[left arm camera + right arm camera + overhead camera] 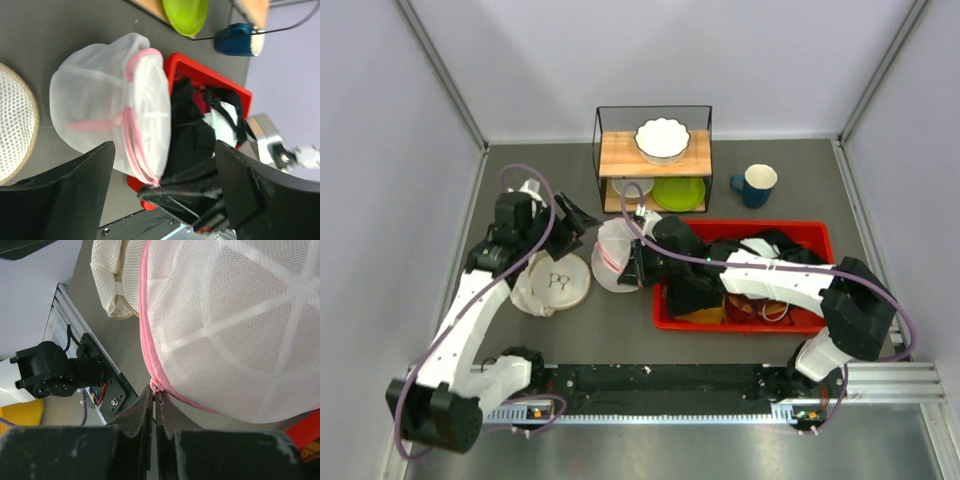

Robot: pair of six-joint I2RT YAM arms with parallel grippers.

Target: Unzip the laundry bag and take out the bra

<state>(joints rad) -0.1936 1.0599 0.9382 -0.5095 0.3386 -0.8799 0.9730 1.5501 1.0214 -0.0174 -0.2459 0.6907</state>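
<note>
1. Two fingers of the right gripper (155,390) are pinched tight on the pink zipper pull (156,386) at the laundry bag (613,255) rim;
2. the bag stands on edge on the table (620,330), just beside the red bin (720,226);
3. the left gripper (578,215) hangs spread wide, holding nothing, near the bag;
4. a pink strap of the bra (95,125) shows through the mesh, inside the bag.

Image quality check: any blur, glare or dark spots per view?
Top external: even light, sharp, no hard shadows. Left wrist: laundry bag fairly crisp, its fingers dark and soft. Right wrist: mesh weave sharp, right hand underexposed.
</note>
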